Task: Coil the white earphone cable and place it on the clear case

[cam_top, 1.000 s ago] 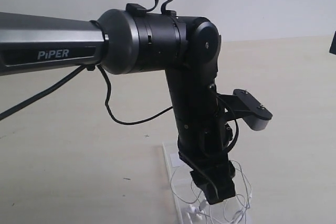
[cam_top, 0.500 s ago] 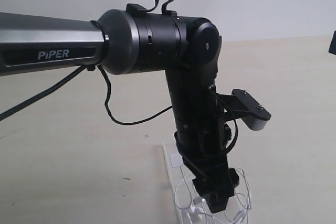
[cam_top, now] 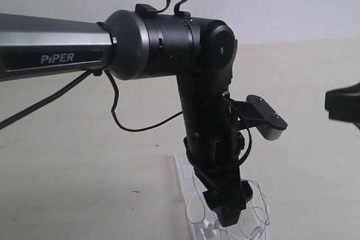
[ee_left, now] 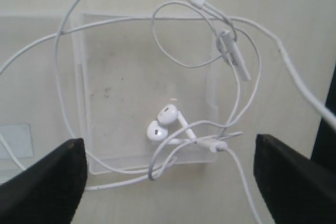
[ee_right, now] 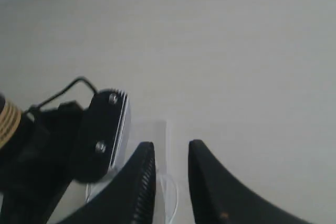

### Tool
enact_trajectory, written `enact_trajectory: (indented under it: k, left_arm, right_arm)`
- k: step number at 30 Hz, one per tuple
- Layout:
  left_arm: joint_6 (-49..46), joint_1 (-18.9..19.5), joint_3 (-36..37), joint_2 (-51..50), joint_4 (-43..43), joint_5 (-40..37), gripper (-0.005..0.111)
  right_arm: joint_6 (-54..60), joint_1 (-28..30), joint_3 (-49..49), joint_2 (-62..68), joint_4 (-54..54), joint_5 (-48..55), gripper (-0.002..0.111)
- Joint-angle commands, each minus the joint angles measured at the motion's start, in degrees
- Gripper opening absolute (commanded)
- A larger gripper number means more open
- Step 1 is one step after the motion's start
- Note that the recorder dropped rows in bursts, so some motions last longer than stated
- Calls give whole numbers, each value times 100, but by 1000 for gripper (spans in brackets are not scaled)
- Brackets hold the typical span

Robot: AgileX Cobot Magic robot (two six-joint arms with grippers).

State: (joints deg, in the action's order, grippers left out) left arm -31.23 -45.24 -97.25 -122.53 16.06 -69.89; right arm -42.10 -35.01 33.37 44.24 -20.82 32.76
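Note:
The white earphone cable lies in loose loops over one half of the clear case. Its two earbuds rest on that half and the inline remote sits by its edge. My left gripper hangs just above them, open wide with nothing between its fingers. In the exterior view my left gripper points down over the case and the cable. My right gripper is off to the side, its fingers a little apart and empty.
A white square sticker marks the other half of the case. The left arm's body and its black cable hide much of the case. The right gripper shows at the right edge. Pale tabletop lies all round.
My left gripper has stayed almost still over the case. The right gripper has come into the exterior view at the right edge.

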Motion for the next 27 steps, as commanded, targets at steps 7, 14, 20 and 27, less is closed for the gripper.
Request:
enact_trajectory:
  k: [7, 14, 20, 27]
  left_arm:
    - [-1, 11, -31, 51, -42, -8, 82]
    - [-1, 11, -31, 51, -42, -8, 82]
    - [-1, 11, -31, 51, -9, -8, 82]
    - [-1, 11, -31, 51, 8, -8, 82]
  right_arm:
    - [3377, 34, -40, -21, 4090, 968, 21]
    - [3165, 34, -1422, -168, 4863, -844, 21]
    - [3205, 34, -1817, -222, 5190, -1585, 16]
    - [3283, 34, -1817, 79, 5208, -1736, 3]
